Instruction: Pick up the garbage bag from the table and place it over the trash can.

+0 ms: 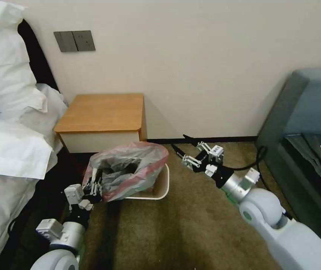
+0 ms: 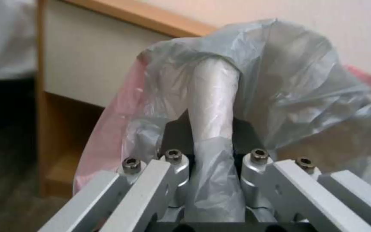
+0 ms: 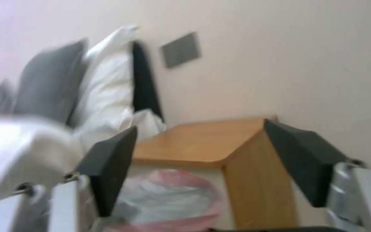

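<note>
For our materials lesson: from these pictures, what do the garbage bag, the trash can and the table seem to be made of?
Garbage bag, pinched by the left gripper: thin plastic film, translucent grey with a pink rim, crinkled and glossy.
Trash can: probably moulded plastic, smooth cream wall with rounded corners.
Table: wood or wood-look laminate, matte orange-brown top with a white front.

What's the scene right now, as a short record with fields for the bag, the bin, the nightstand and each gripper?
garbage bag: off the nightstand, draped over the trash can's left part, pink rim outward
trash can: on the carpet before the nightstand, right rim bare
nightstand: top bare
left gripper: shut on the bag's near left edge
right gripper: open, in the air to the right of the can
</note>
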Robot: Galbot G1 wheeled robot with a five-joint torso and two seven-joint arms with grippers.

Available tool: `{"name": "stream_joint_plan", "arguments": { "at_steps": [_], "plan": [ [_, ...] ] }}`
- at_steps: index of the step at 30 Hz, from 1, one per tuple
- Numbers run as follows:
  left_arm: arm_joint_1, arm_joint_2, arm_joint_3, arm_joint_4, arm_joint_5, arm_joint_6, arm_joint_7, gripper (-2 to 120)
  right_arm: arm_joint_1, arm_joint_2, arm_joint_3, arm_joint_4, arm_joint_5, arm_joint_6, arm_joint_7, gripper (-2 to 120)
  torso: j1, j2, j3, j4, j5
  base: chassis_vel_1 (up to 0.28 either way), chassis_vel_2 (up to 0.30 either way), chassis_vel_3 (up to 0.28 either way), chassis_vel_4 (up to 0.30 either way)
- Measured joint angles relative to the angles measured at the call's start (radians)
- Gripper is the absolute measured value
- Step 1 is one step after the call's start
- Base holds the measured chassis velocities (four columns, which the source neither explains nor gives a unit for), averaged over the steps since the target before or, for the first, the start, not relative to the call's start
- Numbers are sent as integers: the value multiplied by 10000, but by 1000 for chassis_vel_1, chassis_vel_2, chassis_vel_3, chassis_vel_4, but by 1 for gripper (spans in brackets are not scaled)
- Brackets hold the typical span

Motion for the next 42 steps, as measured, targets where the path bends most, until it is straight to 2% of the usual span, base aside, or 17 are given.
{"name": "stream_joint_plan", "arguments": {
  "at_steps": [2, 3, 4, 6, 11, 15, 18, 23, 37, 42],
  "plan": [
    [-2, -7, 4, 5, 6, -25, -15, 11, -17, 35, -77, 100, 79, -63, 212, 80, 0, 0, 0, 0, 0, 0, 0, 0, 0],
    [-32, -173, 84, 169, 243, -615, -288, 11, -57, 526, -895, 1146, 1172, -845, 2552, 89, 0, 0, 0, 3, -3, 0, 0, 0, 0],
    [-46, -241, 118, 273, 380, -914, -373, 11, 7, 828, -1250, 1584, 1824, -1344, 3682, 94, 0, 0, 0, 3, -4, 0, 0, 0, 0],
    [-72, -303, 150, 463, 501, -1400, -439, 11, 98, 1278, -1757, 1969, 2502, -1863, 4637, 99, 0, 0, 0, 4, -3, 0, 0, 0, 0],
    [-116, -298, 152, 627, 567, -1862, -438, 11, 215, 1866, -2457, 1937, 2704, -2704, 5090, 100, 0, 0, 0, 3, -3, 0, 0, 0, 0],
    [-203, -310, 136, 744, 893, -2215, -400, 11, 488, 2419, -2907, 1446, 2655, -3269, 5357, 100, 0, 0, 1, 2, -2, 0, 0, 0, 0],
    [-249, -359, 133, 833, 1221, -2507, -326, 11, 892, 3162, -3271, 641, 2520, -3849, 5765, 100, 0, 0, 1, 3, -3, 0, 0, 0, 0],
    [-217, -385, 117, 941, 1607, -2885, -99, 11, 1216, 3729, -3472, -57, 2342, -3986, 5904, 100, 0, 0, 1, 3, -2, 0, 0, 0, 0],
    [-158, -491, 211, 1074, 1853, -3179, 6, 11, 1197, 3753, -3273, -670, 1724, -3872, 5690, 99, 0, 0, 1, 1, -1, 0, 0, 0, 0],
    [-114, -491, 172, 965, 1831, -3231, 6, 11, 1161, 3785, -3254, -759, 1521, -3752, 5589, 85, 0, 0, 1, 2, -1, 0, 0, 0, 0]
  ]
}}
